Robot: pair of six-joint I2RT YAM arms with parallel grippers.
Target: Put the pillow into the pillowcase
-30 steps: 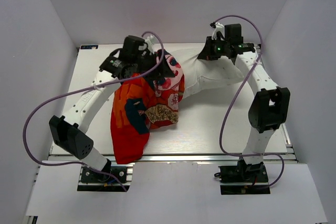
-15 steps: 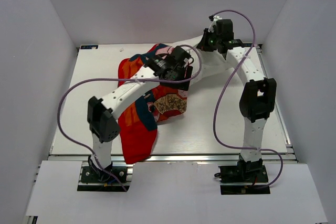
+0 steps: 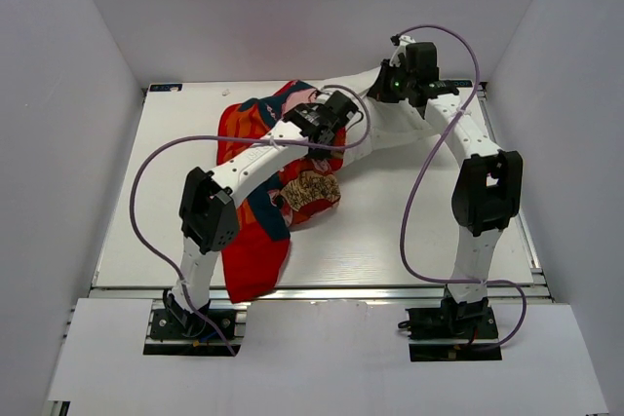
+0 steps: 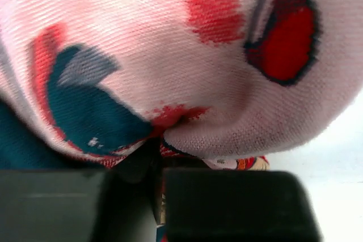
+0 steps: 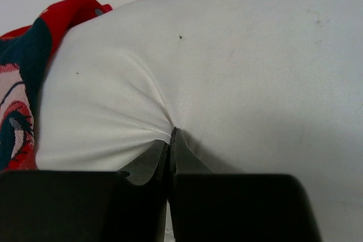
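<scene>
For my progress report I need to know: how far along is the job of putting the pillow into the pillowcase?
Done: one end of the pillow seems tucked under the pillowcase edge. In hand: the left tool pinches pillowcase cloth and the right tool pinches the bare pillow. Left: most of the white pillow is uncovered, so the case must be drawn over it.

A white table [image 3: 390, 231] with a metal rail [image 3: 341, 291] along its near edge stands between plain white walls [image 3: 58, 143] under soft, even light, with a small dark label [image 3: 166, 88], perhaps a sticker, at its far-left corner.
</scene>
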